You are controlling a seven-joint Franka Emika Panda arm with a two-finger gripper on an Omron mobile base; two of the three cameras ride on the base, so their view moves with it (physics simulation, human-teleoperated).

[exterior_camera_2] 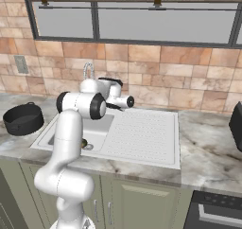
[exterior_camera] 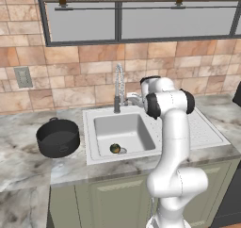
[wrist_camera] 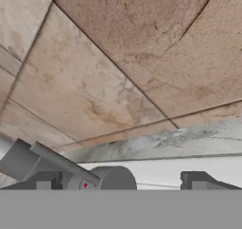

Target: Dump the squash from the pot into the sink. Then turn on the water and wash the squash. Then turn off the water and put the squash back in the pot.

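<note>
squash point(exterior_camera_2: 84, 143): mostly hidden behind the arm in the right base view, only a sliver showing.
faucet point(exterior_camera_2: 88, 71): lower neck and base hidden behind the arm.
gripper point(wrist_camera: 120, 180): only the fingertips show at the bottom edge; jaw gap too unclear to judge.
dark appliance point(exterior_camera_2: 236, 124): cut off by the right edge.

Black pot point(exterior_camera: 58, 137), green-yellow squash point(exterior_camera: 115, 149)
</note>
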